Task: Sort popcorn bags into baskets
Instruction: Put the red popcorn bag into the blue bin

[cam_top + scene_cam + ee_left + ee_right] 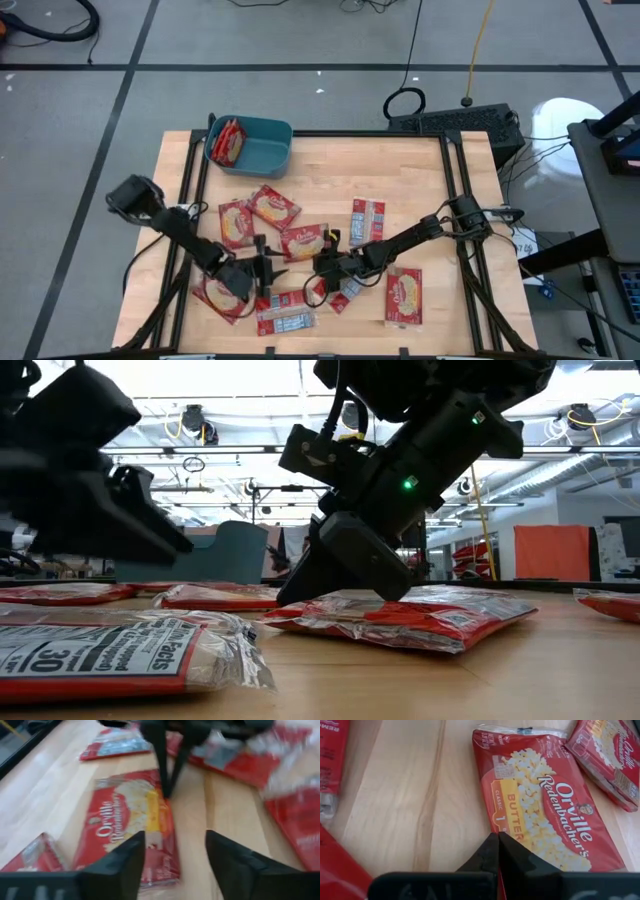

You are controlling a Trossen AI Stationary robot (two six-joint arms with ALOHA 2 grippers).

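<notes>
Two dark arms with matte black housings

The right gripper (300,585) has blocky black casing with a small green light above it and black cables looping along the arm; the left gripper (175,865) shows two broad, dark, wedge-shaped fingers (120,865)

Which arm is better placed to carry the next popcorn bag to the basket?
Left. The right gripper has its fingers shut on the edge of a popcorn bag; the left gripper is open and empty. The teal basket sits at the table's far side, nearer the left arm.
</notes>
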